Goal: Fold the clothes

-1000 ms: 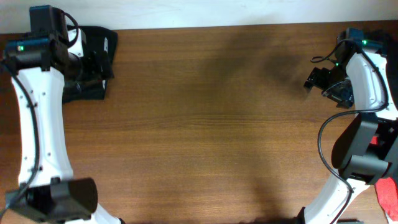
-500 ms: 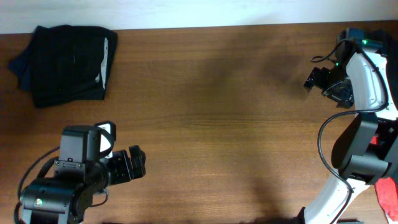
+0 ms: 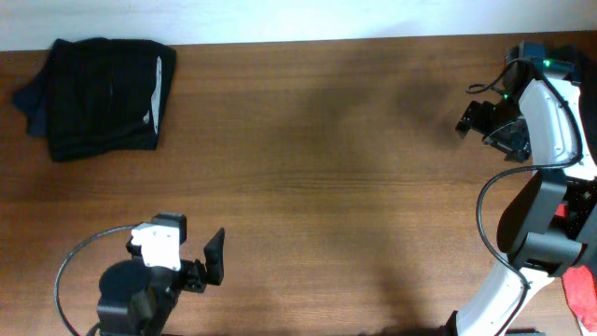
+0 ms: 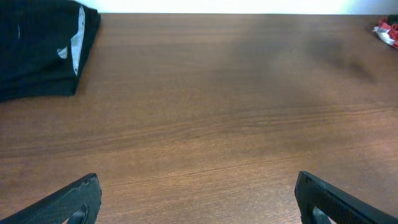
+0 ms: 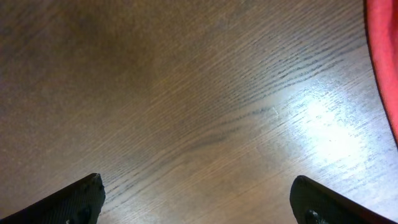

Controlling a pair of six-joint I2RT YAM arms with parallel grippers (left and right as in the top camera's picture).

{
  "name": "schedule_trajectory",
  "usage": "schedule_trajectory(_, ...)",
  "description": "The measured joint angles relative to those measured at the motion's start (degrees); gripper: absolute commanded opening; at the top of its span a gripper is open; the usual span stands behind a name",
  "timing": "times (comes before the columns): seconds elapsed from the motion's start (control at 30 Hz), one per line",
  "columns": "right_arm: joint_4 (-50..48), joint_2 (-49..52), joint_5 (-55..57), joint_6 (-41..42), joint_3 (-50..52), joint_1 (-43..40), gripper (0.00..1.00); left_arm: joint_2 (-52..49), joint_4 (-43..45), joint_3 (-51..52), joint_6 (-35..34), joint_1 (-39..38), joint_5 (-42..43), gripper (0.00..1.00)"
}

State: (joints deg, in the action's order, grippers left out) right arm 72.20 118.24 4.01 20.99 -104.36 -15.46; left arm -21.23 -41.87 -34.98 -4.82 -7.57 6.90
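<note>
A folded black garment (image 3: 98, 98) with a white label lies at the table's far left corner. It also shows at the top left of the left wrist view (image 4: 37, 50). My left gripper (image 3: 211, 264) is near the front left of the table, far from the garment, open and empty (image 4: 199, 199). My right gripper (image 3: 487, 127) hovers over bare wood at the far right, open and empty (image 5: 199, 199).
A red cloth (image 3: 580, 291) lies on the table's right side, and it shows at the right edge of the right wrist view (image 5: 382, 56). A small red item (image 4: 387, 31) sits at the far right in the left wrist view. The brown wooden table (image 3: 326, 187) spans the view.
My left arm has drawn back from the black garment at the far left to the front left. The garment stays folded where it was. The right arm has not moved.
</note>
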Motion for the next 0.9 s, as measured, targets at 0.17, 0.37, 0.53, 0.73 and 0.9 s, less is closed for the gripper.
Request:
schedule_trajectory(0.17,-0.02,0.00,-0.02,0.00,0.00,0.00,0.99,10.05,2.19,6.45,0.72,6.14,0.22,0.99)
schedule_trajectory(0.37,0.02,0.00,-0.02,0.00,0.00,0.00,0.99,14.60,22.49,18.88,0.76,8.66,-1.29,0.99)
schedule_trajectory(0.53,0.00,0.00,0.00,-0.02,0.00,0.00,0.99,20.28,37.29,29.18,0.76,8.33,-1.05,0.99)
schedule_trajectory(0.73,-0.02,0.00,-0.02,0.02,0.00,0.00,0.99,20.44,45.59,34.07,0.74,8.33,-2.86,0.99)
schedule_trajectory(0.9,-0.02,0.00,0.00,0.00,0.00,0.00,0.99,20.59,37.31,34.21,0.76,8.33,-7.13,0.99)
